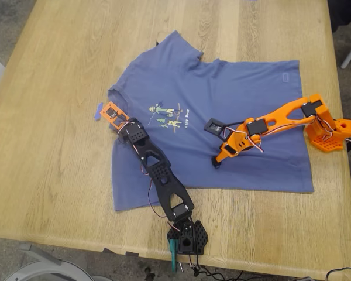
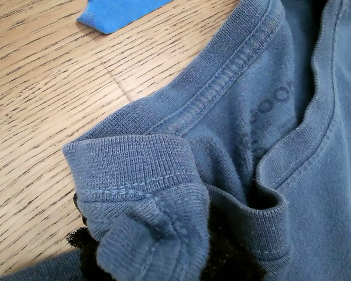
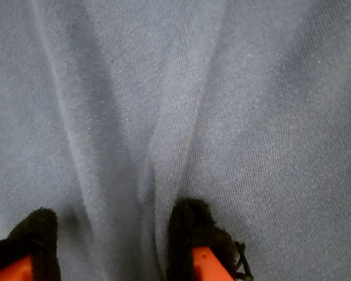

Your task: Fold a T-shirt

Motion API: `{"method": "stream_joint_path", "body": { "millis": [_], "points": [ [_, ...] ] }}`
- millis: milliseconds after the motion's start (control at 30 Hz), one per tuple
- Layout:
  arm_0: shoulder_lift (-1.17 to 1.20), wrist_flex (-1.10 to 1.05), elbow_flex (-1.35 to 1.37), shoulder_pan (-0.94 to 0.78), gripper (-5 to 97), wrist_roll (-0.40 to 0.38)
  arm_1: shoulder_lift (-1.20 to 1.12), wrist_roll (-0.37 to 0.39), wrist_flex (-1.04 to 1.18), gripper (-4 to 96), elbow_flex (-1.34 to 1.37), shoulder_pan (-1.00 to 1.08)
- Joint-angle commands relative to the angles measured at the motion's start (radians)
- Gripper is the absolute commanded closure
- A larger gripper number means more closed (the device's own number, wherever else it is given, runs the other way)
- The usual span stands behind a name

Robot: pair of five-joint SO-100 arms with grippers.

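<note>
On the wooden table, w/ T-shirt lying mostly flat, my first gripper is pinching the collar closed & should be lifting slowly, while my second gripper is pressing open-jawed astride a mid-shirt wrinkle.

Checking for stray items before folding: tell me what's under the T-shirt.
Under the T-shirt the wooden table shows, and a small dark item pokes out near a sleeve. A blue tape scrap lies beside the collar, not beneath. Anything under the cloth's middle is covered and cannot be seen.
</note>
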Motion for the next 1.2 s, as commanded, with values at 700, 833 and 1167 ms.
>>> {"method": "stream_joint_path", "body": {
  "millis": [700, 833, 1167],
  "points": [
    [0.284, -0.067, 0.364, 0.114, 92, -0.006, 0.086, -0.077, 0.138, 91.3, 0.115, 0.077],
    [0.373, -0.066, 0.38, 0.13, 92, -0.011, 0.175, -0.103, 0.11, 91.4, 0.138, 0.155],
    [0.569, -0.052, 0.388, 0.198, 92, -0.012, 0.184, -0.169, 0.167, 91.5, -0.156, 0.29]
  ]
}}
